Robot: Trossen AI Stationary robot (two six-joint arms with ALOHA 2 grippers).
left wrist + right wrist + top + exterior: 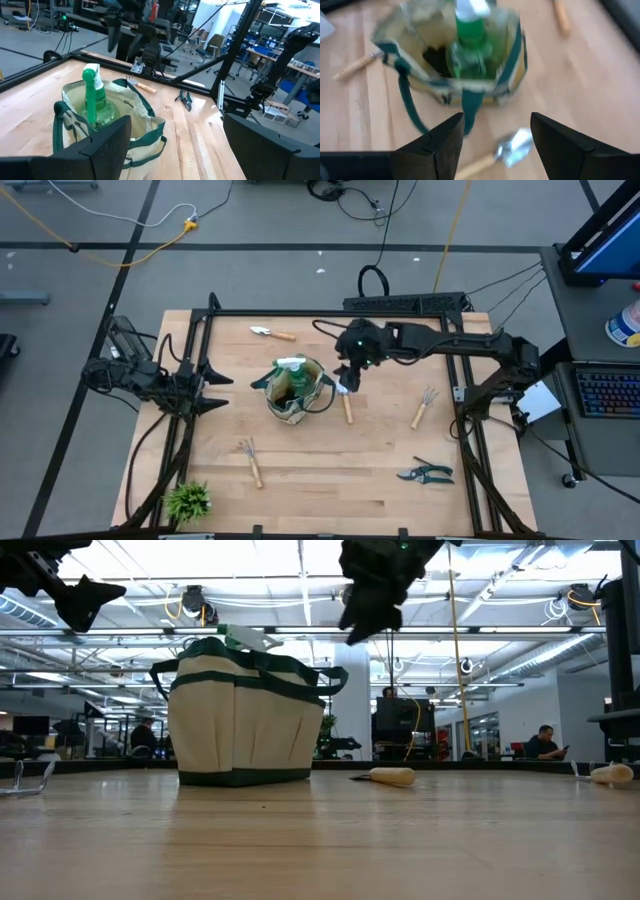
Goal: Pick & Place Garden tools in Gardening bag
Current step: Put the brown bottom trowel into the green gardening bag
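— Mid-table, what's there?
— Gardening bag (293, 395), upright, green spray bottle (291, 371) standing in its mouth w/ something dark beside it.
— Right gripper (347, 375)?
— Up off the table, just right of the bag, above a wooden-handled trowel (346, 402) lying on the boards. Fingers wide, nothing btwn them.
— Left gripper (212, 391)?
— At the left edge, pointing at the bag, well apart from it. Fingers spread, empty.
— Other tools?
— All loose on the table: second trowel (271, 333) far side; one pronged rake (249, 460) near-left of the bag; another rake (423, 408) to the right; pruning shears (426, 473) near-right.
— Anything else?
— Small leafy plant (188, 500) at near-left corner.
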